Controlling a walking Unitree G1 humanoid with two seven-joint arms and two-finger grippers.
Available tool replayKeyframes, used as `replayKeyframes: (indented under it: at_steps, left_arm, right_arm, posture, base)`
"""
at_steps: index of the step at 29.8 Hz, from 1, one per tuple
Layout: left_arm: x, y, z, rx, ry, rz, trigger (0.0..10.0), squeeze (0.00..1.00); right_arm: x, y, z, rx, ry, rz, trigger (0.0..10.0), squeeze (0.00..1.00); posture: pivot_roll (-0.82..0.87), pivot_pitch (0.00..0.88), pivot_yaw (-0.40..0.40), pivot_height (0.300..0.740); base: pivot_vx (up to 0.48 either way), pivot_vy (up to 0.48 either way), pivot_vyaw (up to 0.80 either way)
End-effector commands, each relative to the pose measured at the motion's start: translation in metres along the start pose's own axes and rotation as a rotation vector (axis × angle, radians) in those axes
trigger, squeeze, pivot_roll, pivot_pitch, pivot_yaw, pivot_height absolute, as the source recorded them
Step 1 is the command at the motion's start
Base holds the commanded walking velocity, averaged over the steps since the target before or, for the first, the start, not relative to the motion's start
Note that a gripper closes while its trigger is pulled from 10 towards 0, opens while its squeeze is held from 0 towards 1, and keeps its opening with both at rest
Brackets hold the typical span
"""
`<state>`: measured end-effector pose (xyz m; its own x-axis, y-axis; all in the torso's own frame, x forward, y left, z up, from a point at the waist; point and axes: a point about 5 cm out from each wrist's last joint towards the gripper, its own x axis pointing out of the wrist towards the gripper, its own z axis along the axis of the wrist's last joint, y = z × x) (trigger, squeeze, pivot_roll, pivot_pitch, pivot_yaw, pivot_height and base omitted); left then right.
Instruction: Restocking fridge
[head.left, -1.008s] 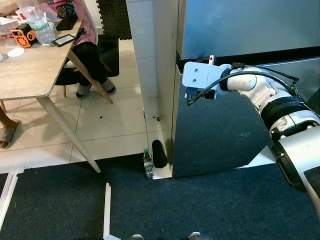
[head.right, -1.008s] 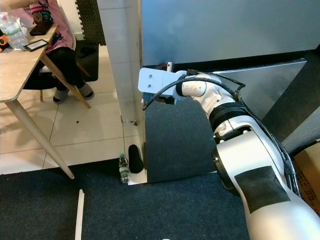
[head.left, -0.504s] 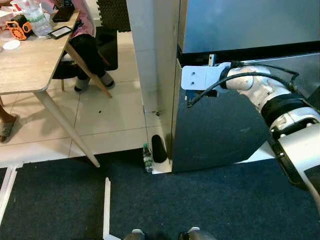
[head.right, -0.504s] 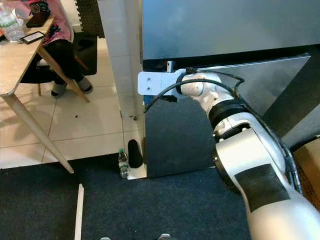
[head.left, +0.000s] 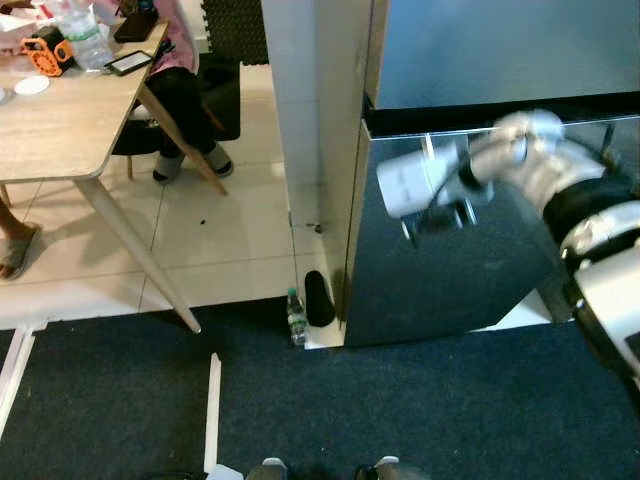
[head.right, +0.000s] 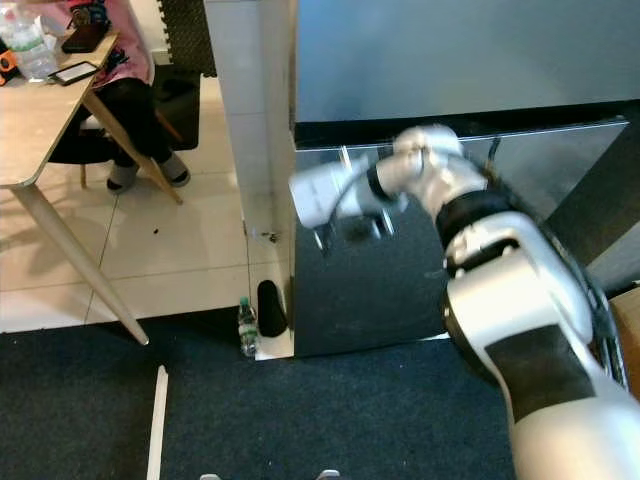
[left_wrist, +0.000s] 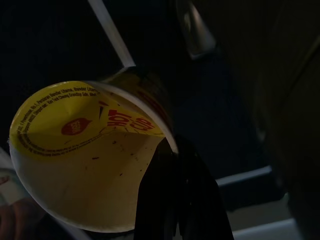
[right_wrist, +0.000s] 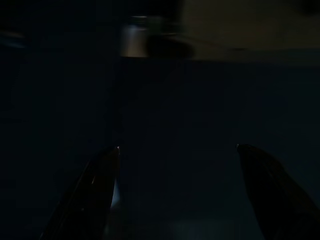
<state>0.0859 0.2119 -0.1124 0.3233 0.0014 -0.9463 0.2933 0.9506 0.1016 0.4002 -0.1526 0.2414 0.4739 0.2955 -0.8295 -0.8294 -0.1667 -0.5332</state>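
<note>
The right gripper (right_wrist: 175, 165) has its two fingers spread wide with nothing between them, facing a dark surface that I take to be the fridge door (head.left: 450, 270). A second ago that arm had its wrist up at the door's top left corner, by the dark seam under the upper door (head.left: 480, 50). Now it sits a bit lower and further in across the door's front, and it's smeared with motion blur, so it's clearly mid-swing. The door itself looks about the same, barely ajar if at all, so my read is the opening attempt isn't done and it's repositioning for another go.

The left gripper (left_wrist: 172, 200) is closed on a yellow-lidded cup (left_wrist: 85, 155), pinching it at the rim, hanging low over dark carpet (head.left: 400, 410). That's the thing to go into the fridge, so it's just waiting until the door's open.

Left of the fridge door there's a white pillar (head.left: 310, 120) with a small bottle (head.left: 295, 318) at its foot, and further left a tabletop (head.left: 60, 130) with a person sitting behind it (head.left: 180, 90).
</note>
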Motion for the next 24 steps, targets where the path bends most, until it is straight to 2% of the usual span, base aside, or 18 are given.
replayKeyframes:
  at_steps: [1,4,7,8,10,12,16,24]
  left_arm:
    - [-0.001,-0.003,-0.011,0.015,0.04,-0.012,10.0,0.0]
    - [-0.001,-0.003,-0.011,0.015,0.041,-0.012,10.0,0.0]
    - [-0.001,-0.003,-0.01,0.016,0.04,-0.011,10.0,0.0]
    - [-0.001,-0.003,-0.01,0.016,0.04,-0.011,10.0,0.0]
    - [-0.001,-0.003,-0.008,0.017,0.036,-0.011,10.0,0.0]
    - [0.0,-0.004,-0.007,0.018,0.032,-0.013,10.0,0.0]
    - [0.0,-0.005,-0.007,0.018,0.031,-0.016,10.0,0.0]
    - [0.0,-0.007,-0.009,0.017,0.035,-0.019,10.0,0.0]
  right_arm:
    - [-0.009,-0.006,0.002,-0.005,-0.013,0.002,10.0,0.0]
    - [-0.011,-0.006,0.003,-0.01,-0.027,0.001,10.0,0.0]
    - [-0.016,-0.014,0.01,0.012,-0.116,-0.077,10.0,0.0]
    - [-0.016,-0.014,0.01,0.012,-0.116,-0.077,10.0,0.0]
    - [-0.019,-0.022,0.015,0.031,-0.145,-0.187,10.0,0.0]
    - [-0.021,-0.03,0.015,0.055,-0.129,-0.319,10.0,0.0]
    - [-0.024,-0.038,0.014,0.078,-0.099,-0.457,10.0,0.0]
    - [-0.023,-0.043,0.014,0.086,-0.049,-0.576,10.0,0.0]
  posture:
    - [0.01,0.179,-0.027,0.74]
    - [0.01,0.175,-0.028,0.74]
    - [0.01,0.175,-0.028,0.74]
    - [0.01,0.175,-0.028,0.74]
    - [0.01,0.175,-0.028,0.74]
    - [0.01,0.179,-0.029,0.74]
    - [0.01,0.184,-0.03,0.74]
    - [0.02,0.19,-0.031,0.74]
  base:
    - [0.0,0.0,0.0]
    - [0.0,0.0,0.0]
    - [0.0,0.0,0.0]
    - [0.0,0.0,0.0]
    - [0.0,0.0,0.0]
    - [0.0,0.0,0.0]
    - [0.0,0.0,0.0]
    - [0.0,0.0,0.0]
